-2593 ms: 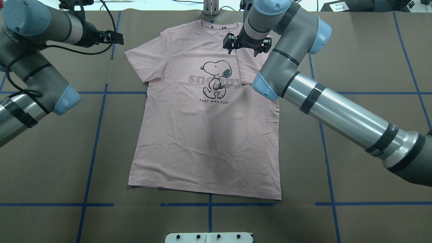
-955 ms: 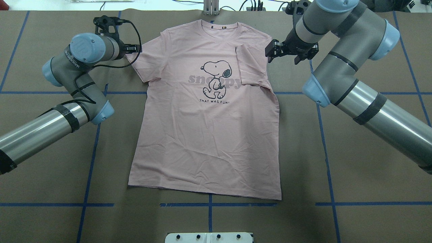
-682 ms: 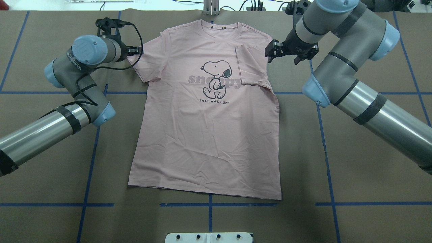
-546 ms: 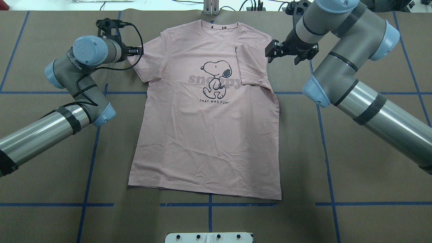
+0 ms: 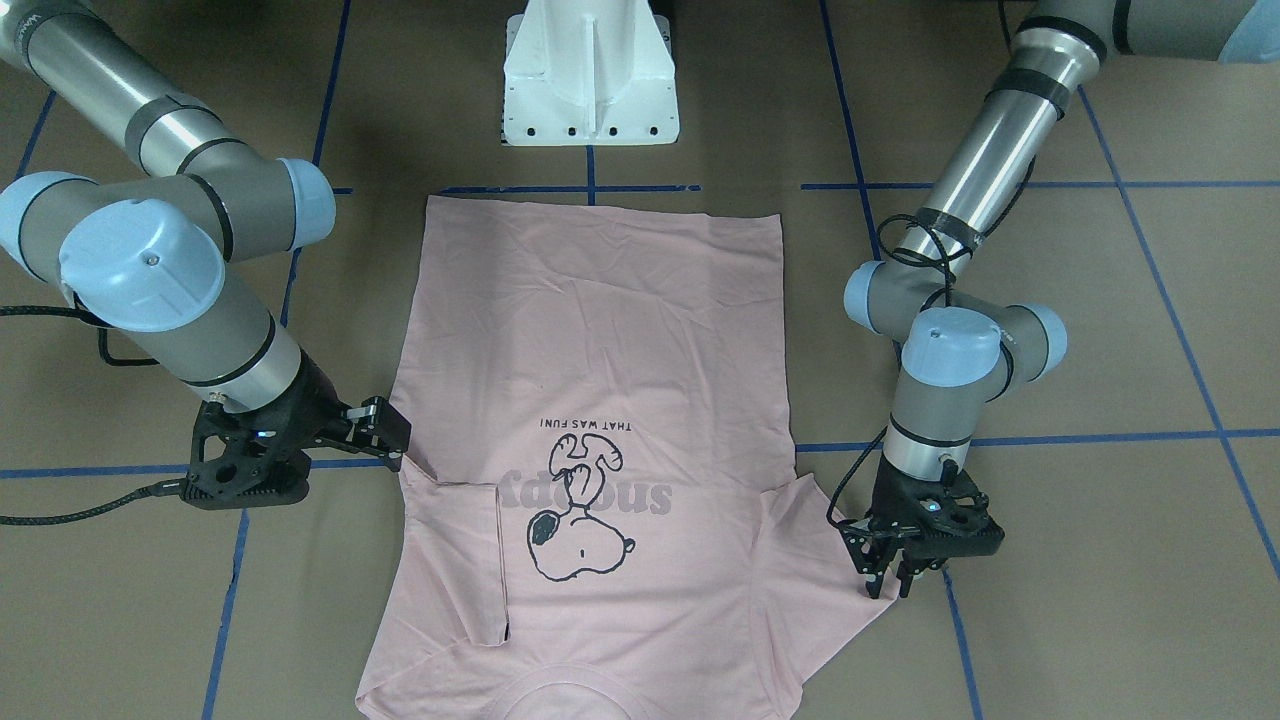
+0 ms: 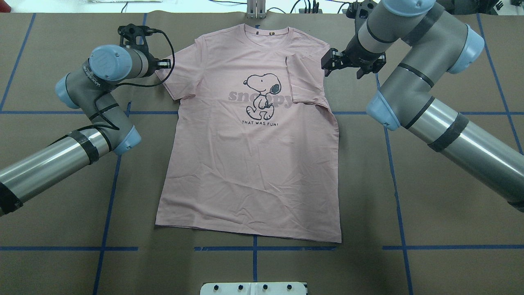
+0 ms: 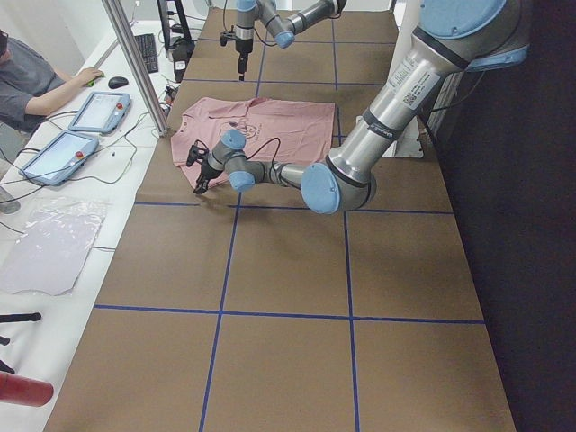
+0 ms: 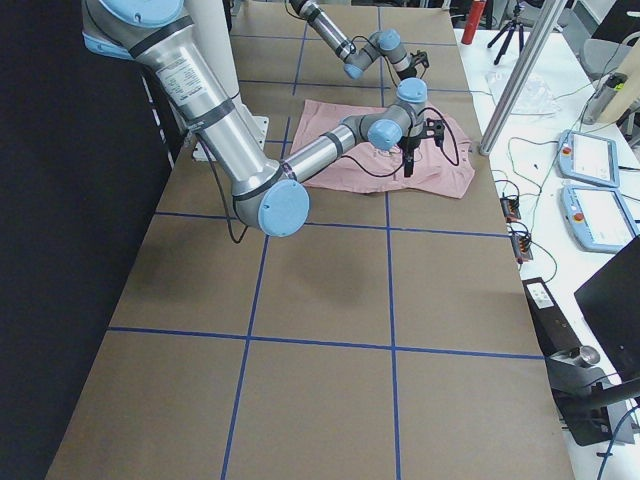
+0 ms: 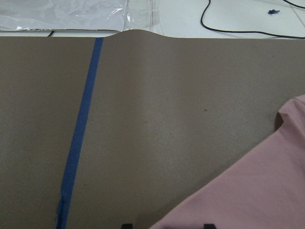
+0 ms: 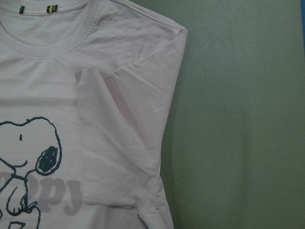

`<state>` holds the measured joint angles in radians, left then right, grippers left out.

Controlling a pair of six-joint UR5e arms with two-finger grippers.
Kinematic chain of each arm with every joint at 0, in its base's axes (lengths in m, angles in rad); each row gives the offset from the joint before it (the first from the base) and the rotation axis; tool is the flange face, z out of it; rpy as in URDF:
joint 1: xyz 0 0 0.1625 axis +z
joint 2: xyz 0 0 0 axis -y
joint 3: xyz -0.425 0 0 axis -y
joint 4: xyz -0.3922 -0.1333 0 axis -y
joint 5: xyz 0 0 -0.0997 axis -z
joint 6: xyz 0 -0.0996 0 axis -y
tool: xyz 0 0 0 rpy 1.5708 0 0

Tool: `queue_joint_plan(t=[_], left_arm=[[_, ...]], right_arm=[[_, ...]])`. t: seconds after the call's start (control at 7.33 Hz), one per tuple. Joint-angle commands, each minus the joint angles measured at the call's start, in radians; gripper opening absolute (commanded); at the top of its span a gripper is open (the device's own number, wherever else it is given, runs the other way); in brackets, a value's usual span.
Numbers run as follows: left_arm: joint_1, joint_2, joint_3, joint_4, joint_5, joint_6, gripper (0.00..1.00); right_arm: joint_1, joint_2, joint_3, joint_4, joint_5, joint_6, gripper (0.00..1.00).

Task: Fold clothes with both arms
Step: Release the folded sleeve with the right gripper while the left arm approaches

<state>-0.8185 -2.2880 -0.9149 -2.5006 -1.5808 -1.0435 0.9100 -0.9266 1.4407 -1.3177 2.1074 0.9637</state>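
The pink T-shirt [image 6: 249, 164] lies flat, print up, mid-bench [image 6: 430, 196], and its right sleeve [image 6: 305, 80] is now folded in over the chest. So the right claw [image 6: 343, 73] has let go and backed off just right of it, spread and empty. Meanwhile the left claw [image 5: 888, 588] has moved in, closing over the left sleeve [image 6: 180, 76] edge, nothing gripped yet. I'd guess that fold's next.

Robotics lab: tape-gridded table [image 6: 450, 205], teach pendants [image 7: 97, 111], seated operator [image 7: 36, 76].
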Motion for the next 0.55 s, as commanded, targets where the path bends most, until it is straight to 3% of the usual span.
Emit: queue_joint_plan(t=[0.0,0.27,0.41], left_arm=[[-0.001,-0.004,-0.008,0.002,-0.004,-0.004,0.0],[-0.007,-0.03,-0.036,0.02,-0.042,-0.012,0.0],[-0.008,-0.033,-0.136,0.111,-0.086,-0.041,0.0]], right_arm=[[-0.002,0.002,-0.002,0.0,-0.001,0.001,1.0],[-0.003,0.0,-0.002,0.002,-0.001,0.001,1.0],[-0.003,-0.001,-0.002,0.003,-0.001,0.001,1.0]])
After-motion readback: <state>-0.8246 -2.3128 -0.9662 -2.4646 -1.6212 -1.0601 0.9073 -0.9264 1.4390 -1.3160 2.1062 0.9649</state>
